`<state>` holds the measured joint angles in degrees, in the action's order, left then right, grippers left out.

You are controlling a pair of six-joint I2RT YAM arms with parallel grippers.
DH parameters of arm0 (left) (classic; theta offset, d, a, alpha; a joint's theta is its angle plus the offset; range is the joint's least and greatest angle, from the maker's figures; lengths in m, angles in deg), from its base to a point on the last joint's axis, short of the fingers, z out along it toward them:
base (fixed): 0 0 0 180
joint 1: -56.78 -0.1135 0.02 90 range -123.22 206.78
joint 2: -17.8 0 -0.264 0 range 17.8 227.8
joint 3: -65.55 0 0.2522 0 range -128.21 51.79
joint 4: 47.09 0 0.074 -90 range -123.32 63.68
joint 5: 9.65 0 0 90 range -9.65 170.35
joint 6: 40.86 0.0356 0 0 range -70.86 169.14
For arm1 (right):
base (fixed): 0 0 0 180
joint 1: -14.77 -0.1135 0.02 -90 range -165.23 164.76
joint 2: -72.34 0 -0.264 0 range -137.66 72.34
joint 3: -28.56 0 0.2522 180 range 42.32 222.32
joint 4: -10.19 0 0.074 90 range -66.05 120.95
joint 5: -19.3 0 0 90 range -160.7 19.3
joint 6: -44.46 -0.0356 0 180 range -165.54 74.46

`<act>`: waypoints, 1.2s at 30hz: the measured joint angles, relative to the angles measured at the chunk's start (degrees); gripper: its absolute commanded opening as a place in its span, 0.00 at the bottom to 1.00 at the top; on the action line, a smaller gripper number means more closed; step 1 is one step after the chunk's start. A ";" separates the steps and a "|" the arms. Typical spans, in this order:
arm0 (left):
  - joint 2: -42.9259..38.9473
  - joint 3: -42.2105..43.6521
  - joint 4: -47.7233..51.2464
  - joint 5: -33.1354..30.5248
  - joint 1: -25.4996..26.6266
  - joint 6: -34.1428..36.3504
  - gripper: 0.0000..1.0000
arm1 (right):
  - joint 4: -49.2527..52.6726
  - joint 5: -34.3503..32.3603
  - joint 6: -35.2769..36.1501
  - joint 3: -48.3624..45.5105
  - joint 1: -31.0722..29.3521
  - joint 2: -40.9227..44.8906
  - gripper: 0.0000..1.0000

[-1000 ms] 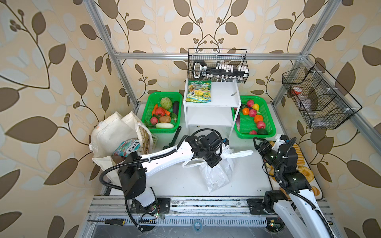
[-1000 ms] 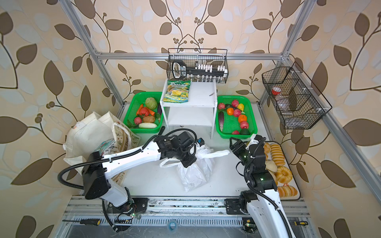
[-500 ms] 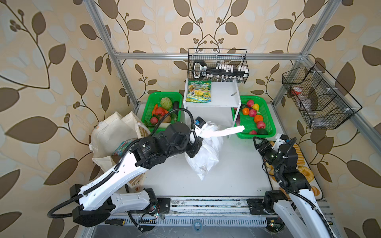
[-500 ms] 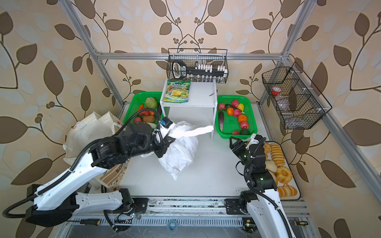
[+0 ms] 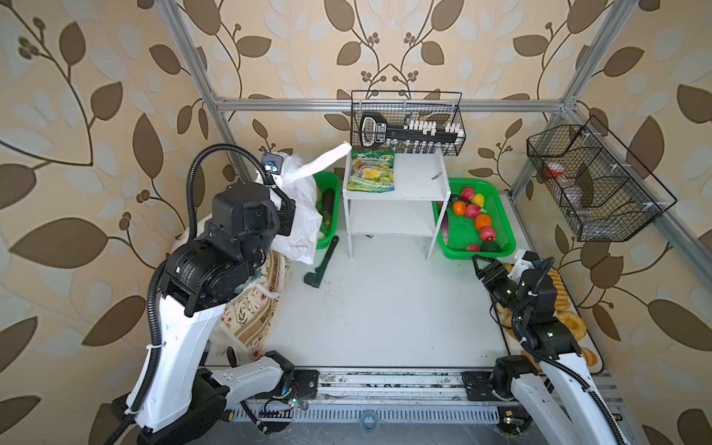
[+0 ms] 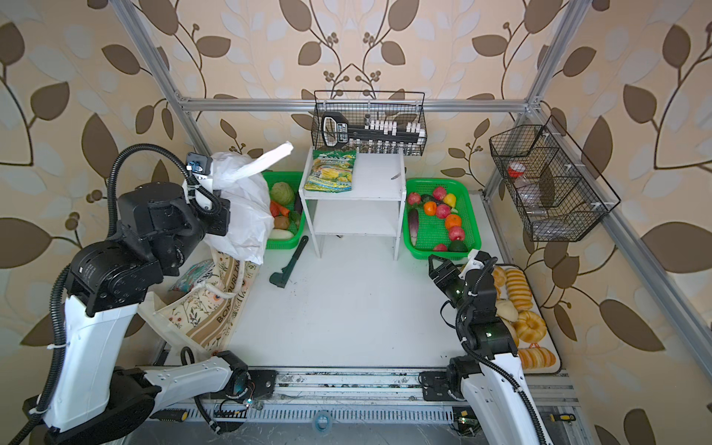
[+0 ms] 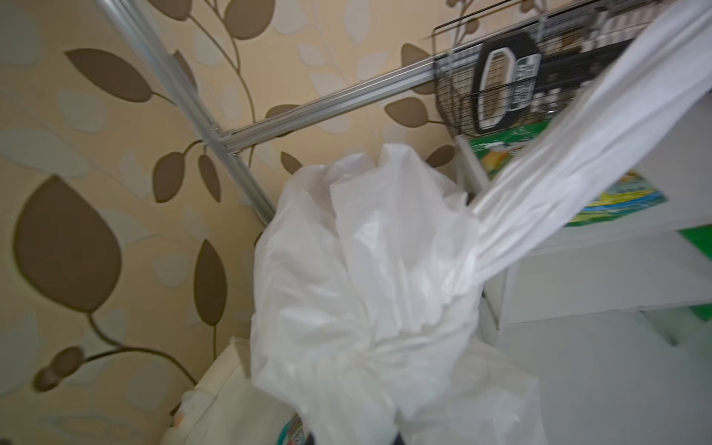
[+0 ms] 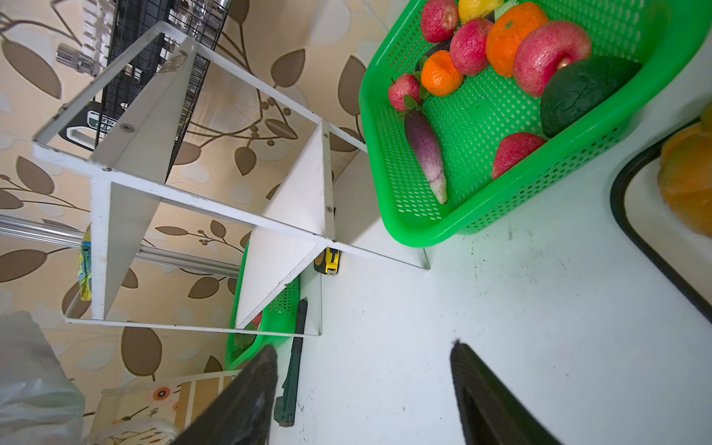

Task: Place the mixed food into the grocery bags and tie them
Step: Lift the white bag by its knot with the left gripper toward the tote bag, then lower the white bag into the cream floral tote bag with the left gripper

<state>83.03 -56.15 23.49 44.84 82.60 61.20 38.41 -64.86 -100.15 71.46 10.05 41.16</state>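
White plastic carrier bag [image 5: 304, 223] hangs in the air at ten o'clock in both top views. It is lifted clear of the surface [image 5: 385, 308] and bulges as if filled, though we cannot see through it. In the left wrist view we see its neck bunched together, with the left end effector [image 7: 355, 439] clamped tight on the gathered plastic. One loop handle [image 5: 327, 160] sticks out loose toward the white shelf [image 5: 416, 177] at twelve o'clock. Just below the bag, at nine o'clock, the cream canvas tote [image 6: 215, 308] lies slumped with its mouth open and a colourful packet [image 6: 192, 274] showing inside. At three o'clock the right end effector [image 5: 487, 266] hovers over the surface, jaws wide with nothing between them, near a green basket [image 5: 454, 251] of toy fruit. We find no loose food on the open surface, so we judge the packing largely done. What seems left is the tying: we cannot tell whether the plastic bag's knot is finished, and the tote looks untied.
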 measured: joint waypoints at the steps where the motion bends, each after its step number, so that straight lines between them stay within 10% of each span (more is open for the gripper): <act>1: 0.22 0.07 -0.17 -1.42 -2.47 0.70 0.00 | -0.15 0.00 -0.02 0.00 0.00 -0.07 0.71; 12: -1.92 7.85 -4.07 -6.16 -31.80 0.22 0.00 | -0.92 0.85 0.04 0.00 0.00 -1.14 0.71; 24: -4.68 16.90 -4.20 -4.70 -33.77 -3.06 0.00 | -1.90 1.77 0.15 0.02 -0.04 -4.26 0.71; 36: -15.98 37.35 -0.42 9.16 -33.77 -22.34 0.00 | -1.86 1.92 0.44 0.02 -0.11 -4.37 0.71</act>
<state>67.05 -18.80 23.08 54.00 48.83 38.86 36.55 -62.93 -99.71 71.49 9.95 36.79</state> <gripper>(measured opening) 0.051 0.711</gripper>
